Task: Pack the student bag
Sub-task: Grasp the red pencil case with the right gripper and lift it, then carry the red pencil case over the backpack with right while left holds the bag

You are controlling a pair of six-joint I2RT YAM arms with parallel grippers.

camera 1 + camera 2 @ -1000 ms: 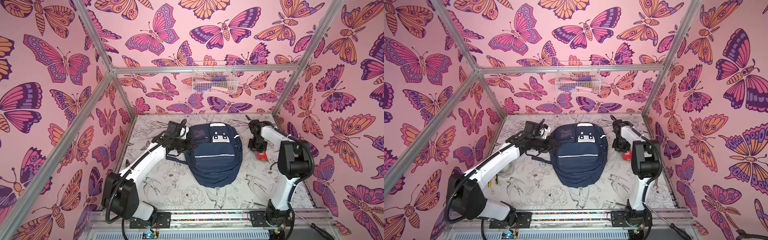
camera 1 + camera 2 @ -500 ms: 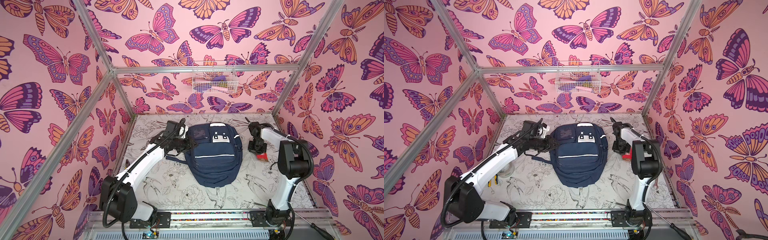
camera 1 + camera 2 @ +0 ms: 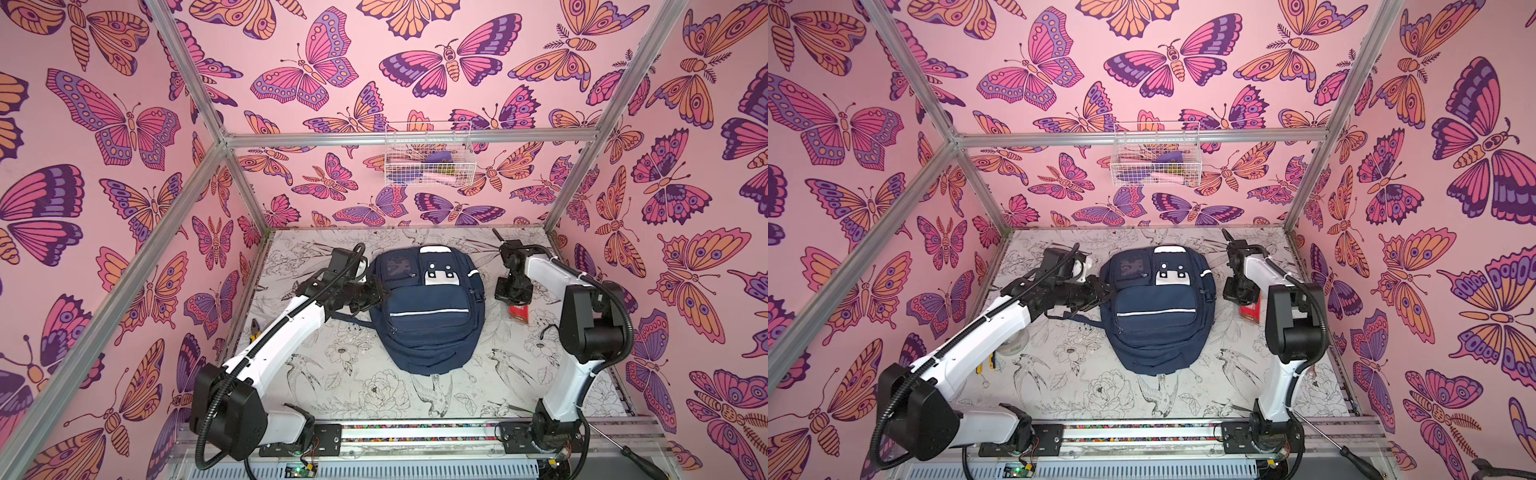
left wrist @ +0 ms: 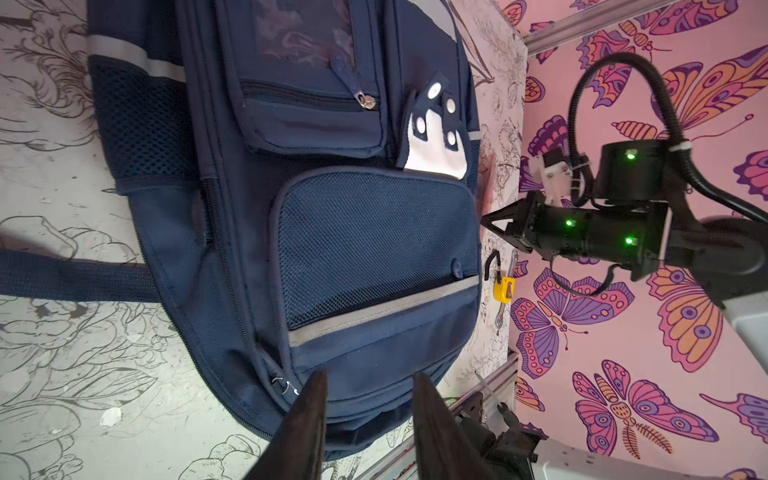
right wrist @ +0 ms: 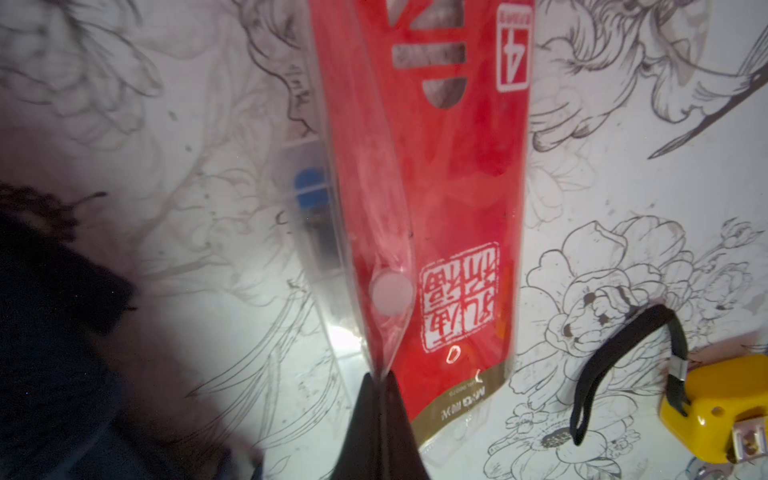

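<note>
Student bag [image 3: 430, 316] [image 3: 1156, 316] lies flat, front side up, mid-desk [image 3: 353, 395], with its bottom end toward the back wall and both arms flanking it. A strap trails out on its left side.

Left hand [image 3: 380, 293] [image 4: 370, 378] is at the bag's left edge, level with the front pockets. Its jaws are parted over the navy fabric near a zipper ring, with nothing pinched between them.

Right hand [image 3: 512, 293] [image 5: 380, 384] points down, to the right of the bag and apart from it. Its jaws are closed tight on the clear plastic edge of a red packet [image 5: 436, 187] [image 3: 518, 312] that lies on the desk.

A yellow tool [image 5: 715, 411] with a black loop strap sits just beside the packet, not touching it. A wire basket [image 3: 428, 156] hangs on the back wall; its contents are too small to tell.
</note>
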